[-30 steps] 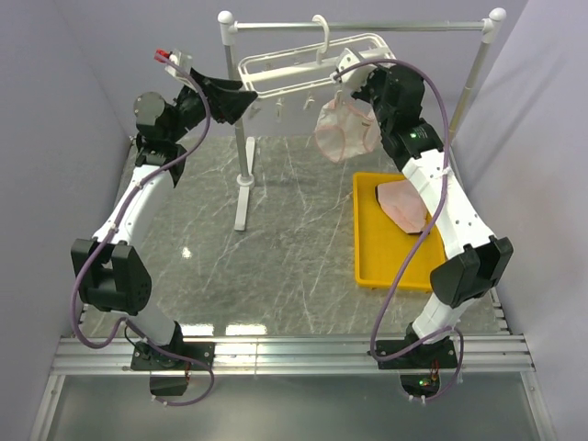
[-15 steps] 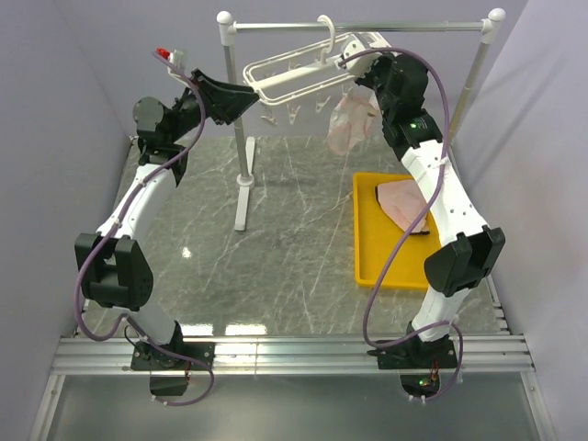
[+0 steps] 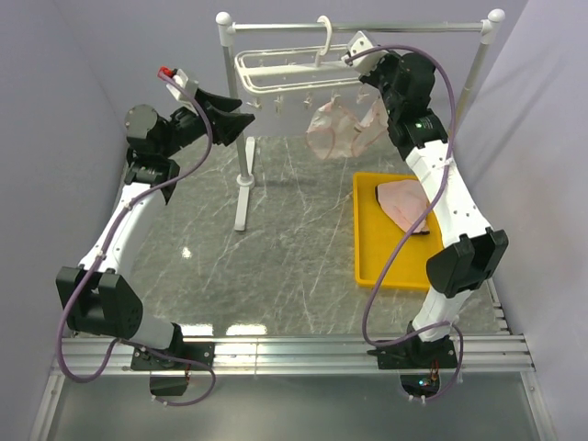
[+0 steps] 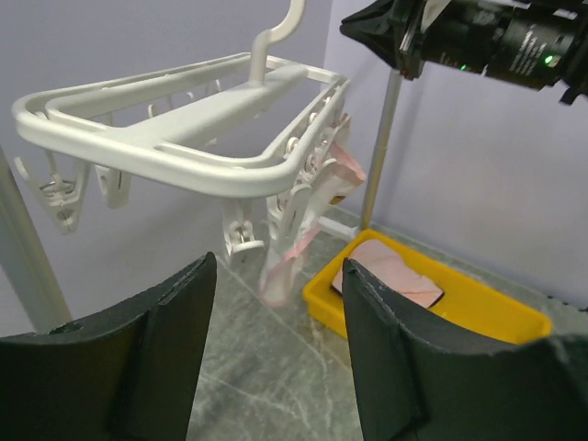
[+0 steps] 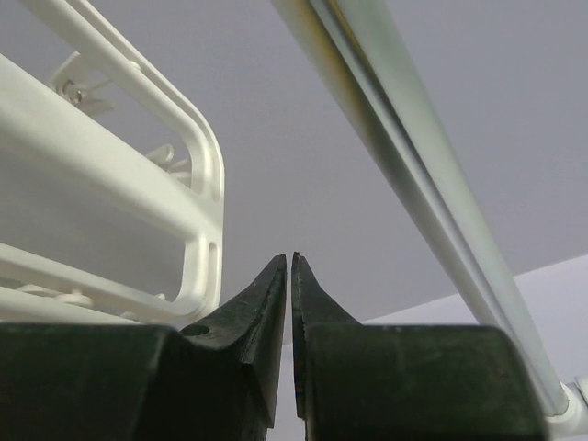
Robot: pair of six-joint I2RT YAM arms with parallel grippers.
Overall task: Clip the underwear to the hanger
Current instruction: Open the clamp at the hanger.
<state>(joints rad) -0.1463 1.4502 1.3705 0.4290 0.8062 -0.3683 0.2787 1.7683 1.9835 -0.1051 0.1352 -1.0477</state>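
Note:
The white hanger (image 3: 294, 69) hangs by its hook from the grey rail. One pale pink underwear (image 3: 342, 129) dangles from a clip near its right end, seen edge-on in the left wrist view (image 4: 292, 243). Another underwear (image 3: 402, 202) lies in the yellow tray (image 3: 367, 262). My left gripper (image 3: 246, 112) is open and empty, just left of and below the hanger's (image 4: 184, 138) left end, not touching it. My right gripper (image 3: 366, 66) is at the hanger's right end, jaws shut (image 5: 290, 262) on nothing, beside the frame's corner (image 5: 197, 230).
The tall grey rail stand has a post (image 3: 241, 147) in front of the left gripper and a top bar (image 3: 404, 26) close above the right gripper (image 5: 413, 184). The yellow tray (image 4: 478, 308) lies on the marble table under the right arm. Purple walls close in on both sides.
The left gripper has pulled back off the hanger's left end. The hanger tilted, then swung back level, and the clipped underwear swayed. The right gripper rose beside the hanger's right end.

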